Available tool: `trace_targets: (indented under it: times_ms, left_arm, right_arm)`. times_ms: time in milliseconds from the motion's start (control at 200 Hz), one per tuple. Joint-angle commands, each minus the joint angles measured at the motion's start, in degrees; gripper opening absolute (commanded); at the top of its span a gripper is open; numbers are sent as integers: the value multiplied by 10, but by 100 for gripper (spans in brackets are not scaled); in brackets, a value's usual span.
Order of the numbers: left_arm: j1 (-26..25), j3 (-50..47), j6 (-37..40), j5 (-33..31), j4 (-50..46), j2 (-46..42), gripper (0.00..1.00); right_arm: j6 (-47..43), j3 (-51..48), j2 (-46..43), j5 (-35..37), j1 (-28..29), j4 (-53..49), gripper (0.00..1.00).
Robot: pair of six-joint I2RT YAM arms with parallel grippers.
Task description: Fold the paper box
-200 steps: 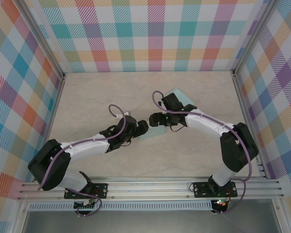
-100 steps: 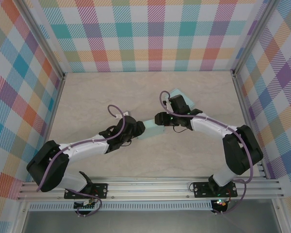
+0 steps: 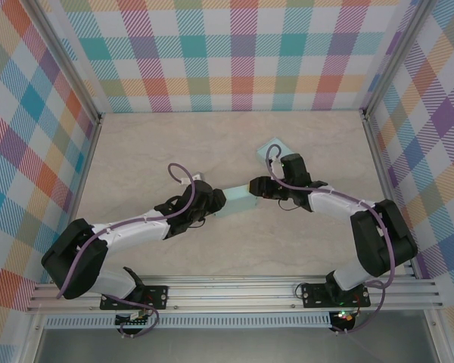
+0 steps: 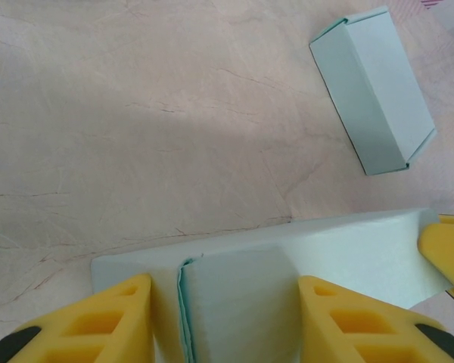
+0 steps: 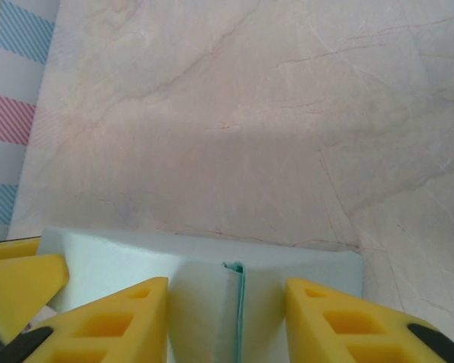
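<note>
The left gripper (image 3: pixel 220 200) pinches one end and the right gripper (image 3: pixel 255 186) is still closing on the other end of the paper box (image 3: pixel 238 203), seemingly light and crushable, best held by its stiffer folded ends.

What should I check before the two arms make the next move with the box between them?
1. Grip of left fingers on one end of the box: ok, they flank its end flap.
2. Grip of right fingers on the other end: not yet, they flank that flap but are still closing.
3. Flaps fully tucked in: cannot tell; a seam shows on each.
4. Box resting on the table: cannot tell.
5. Path free of the second box: ok, it lies apart from the held one.
</note>
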Motion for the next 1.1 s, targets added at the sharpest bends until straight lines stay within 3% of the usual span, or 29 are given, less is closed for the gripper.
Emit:
trace_targets:
  times_ms: [0,265,535,660,1095]
  left_arm:
    - [-3,-46,6,-17,-169,39,28]
    - [-3,-46,2,-17,-167,36,24]
    - [-3,-43,2,-17,-167,40,19]
    - [-3,-44,1,-16,-166,39,19]
    - [-3,-45,-3,-11,-160,45,15]
  right_arm:
    - [15,-47,12,-14,-26,-31,35]
    - [26,-84,23,-77,-54,44,34]
    - [-2,-83,-4,-86,-57,19,37]
    - [-6,-92,-15,-89,-64,22,31]
    - [-17,-115,42,-121,-67,63,25]
